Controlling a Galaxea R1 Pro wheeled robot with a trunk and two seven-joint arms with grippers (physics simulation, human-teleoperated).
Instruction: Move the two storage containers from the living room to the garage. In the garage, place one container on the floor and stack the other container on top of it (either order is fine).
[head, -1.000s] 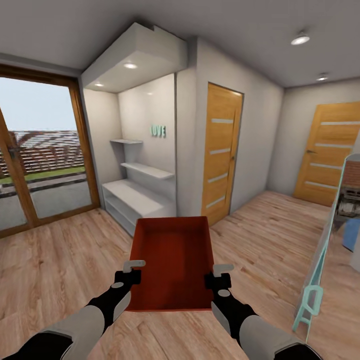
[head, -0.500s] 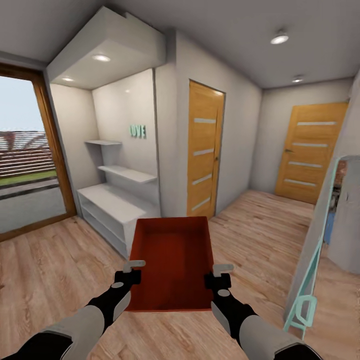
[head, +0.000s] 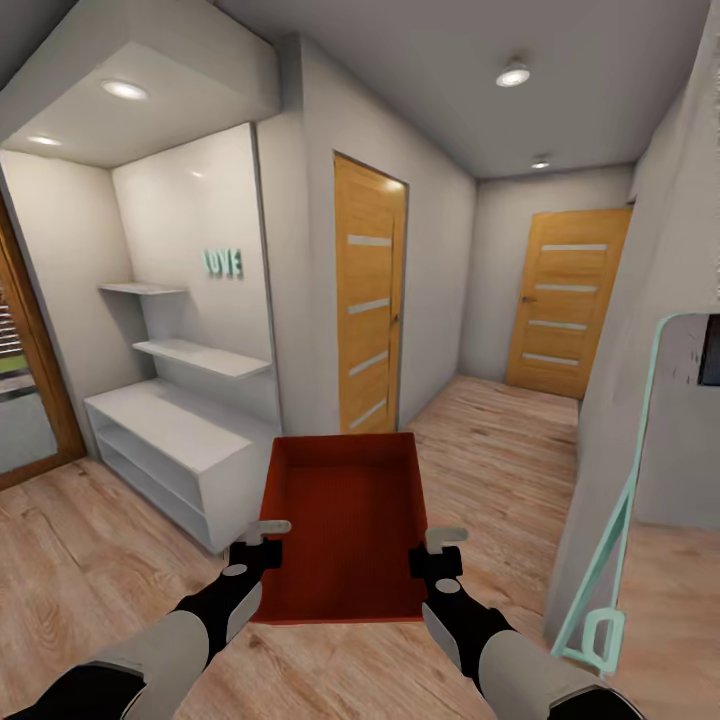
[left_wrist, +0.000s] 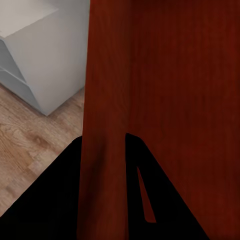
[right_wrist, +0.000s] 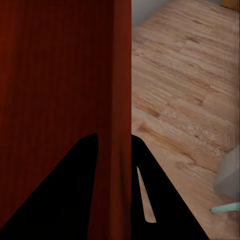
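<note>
Two hands, left hand and right hand, apparently pinched container walls; best carried level past the nearer door.

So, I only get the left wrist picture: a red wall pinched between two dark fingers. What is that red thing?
Observer: In the head view it is an open-top, empty storage container, held out in front of the robot.
Operator: Is one arm carrying it alone?
Observer: No. The left end effector has one side wall and the right end effector clamps the opposite one. The right wrist view shows its fingers on either side of that wall.
Operator: And what lies ahead?
Observer: A corridor with a wood-plank floor and two closed honey-brown doors, a near door and a far door.
</note>
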